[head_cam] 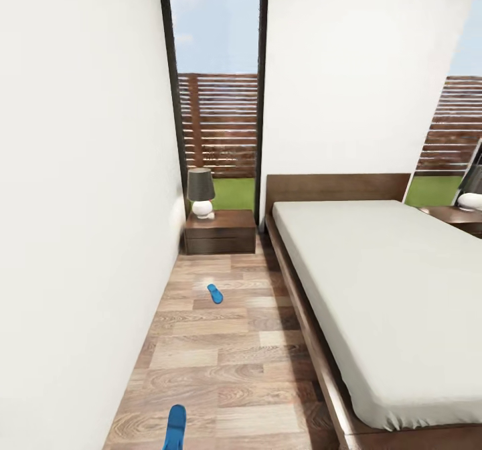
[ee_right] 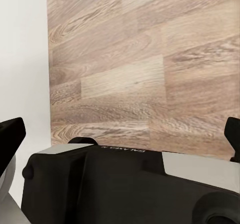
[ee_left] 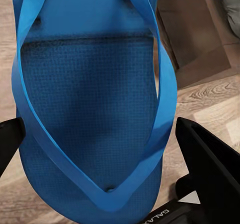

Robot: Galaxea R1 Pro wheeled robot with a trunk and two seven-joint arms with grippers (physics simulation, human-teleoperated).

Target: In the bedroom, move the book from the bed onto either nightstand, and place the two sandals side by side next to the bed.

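Left claw [ee_left: 100, 149]: its two black fingers [ee_left: 210, 159] stand on either side of a blue sandal [ee_left: 90, 109], the sole and straps lying between them; contact of the pads with the sandal's edges cannot be told, so whether the claw grips it cannot be told; in the head view this same sandal [head_cam: 175, 427] shows at the near edge above the wood-plank floor [head_cam: 221, 369]. Right claw [ee_right: 122, 134]: fingers [ee_right: 10, 139] spread wide apart with nothing between them, pointed at bare floor [ee_right: 150, 59] where it meets the white wall [ee_right: 22, 59]. Beyond the left claw, further along the aisle, the second sandal [head_cam: 215, 294] lies flat on the floor, well apart from the first, between the wall [head_cam: 73, 202] and the bed [head_cam: 375, 289]; the bed's dark frame runs beside the held sandal, its pale mattress bare where visible. Further still, at the head of the aisle, a nightstand [head_cam: 221, 232] stands just beside the headboard, bearing a lamp [head_cam: 201, 192]; behind it a tall window [head_cam: 217, 88] shows a slatted fence; a second nightstand [head_cam: 462, 217] with a lamp shows past the bed's far side.
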